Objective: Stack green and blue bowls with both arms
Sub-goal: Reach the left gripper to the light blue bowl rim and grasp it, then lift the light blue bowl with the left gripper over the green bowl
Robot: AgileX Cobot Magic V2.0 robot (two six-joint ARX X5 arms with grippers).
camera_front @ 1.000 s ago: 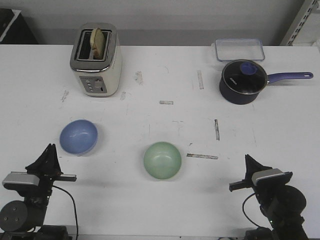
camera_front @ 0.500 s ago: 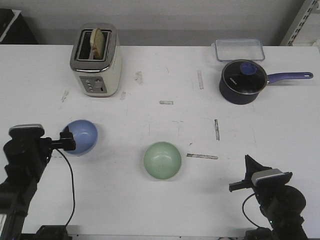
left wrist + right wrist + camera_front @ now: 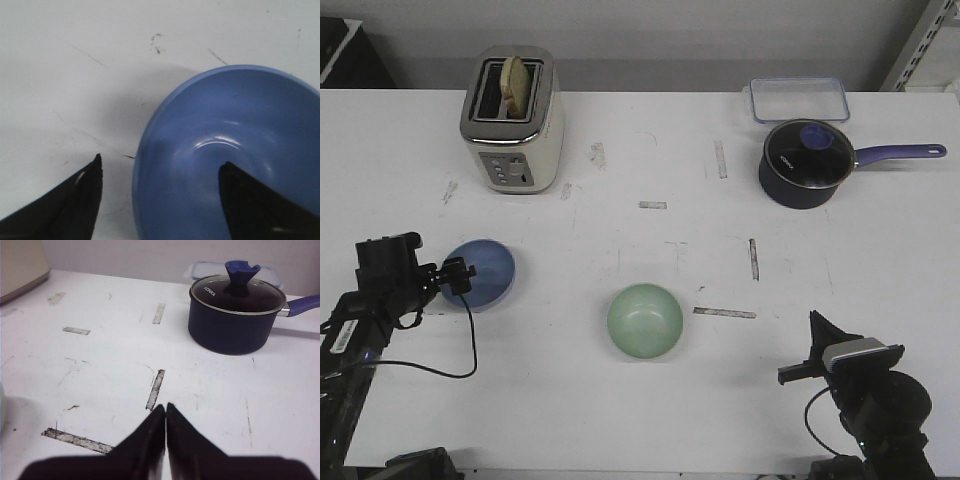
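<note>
- The blue bowl [image 3: 480, 275] sits upright on the white desk [image 3: 650, 400], well in front of the cream toaster [image 3: 512, 120] and a little to the left of it.
- The left gripper [image 3: 458, 277] is at that bowl's left rim. Its jaws are spread wide and straddle the rim: in the left wrist view one black fingertip [image 3: 85, 195] hangs over bare desk outside the bowl [image 3: 235, 155], the other over the bowl's inside. I cannot tell whether either tip touches the bowl.
- The left arm [image 3: 365, 310] reaches in from the near left corner of the desk, cable looping beneath it.
- The green bowl [image 3: 645, 320] stands upright too, well apart from the blue bowl, to the right of it and nearer the front edge. No gripper is close to it.
- A strip of worn tape [image 3: 724, 313] lies just to the right of the green bowl.
- The right gripper [image 3: 812, 325] hovers well above the desk at the near right, well to the right of the green bowl. Its jaws are pressed together with nothing between them, as the right wrist view [image 3: 165, 412] shows.
- Far behind the right gripper stands a dark navy saucepan [image 3: 804, 164] with its lid on and its purple handle pointing right; a clear lidded container [image 3: 798, 98] lies just behind the saucepan.
- The toaster has a slice of bread [image 3: 515, 82] standing in its slot.
</note>
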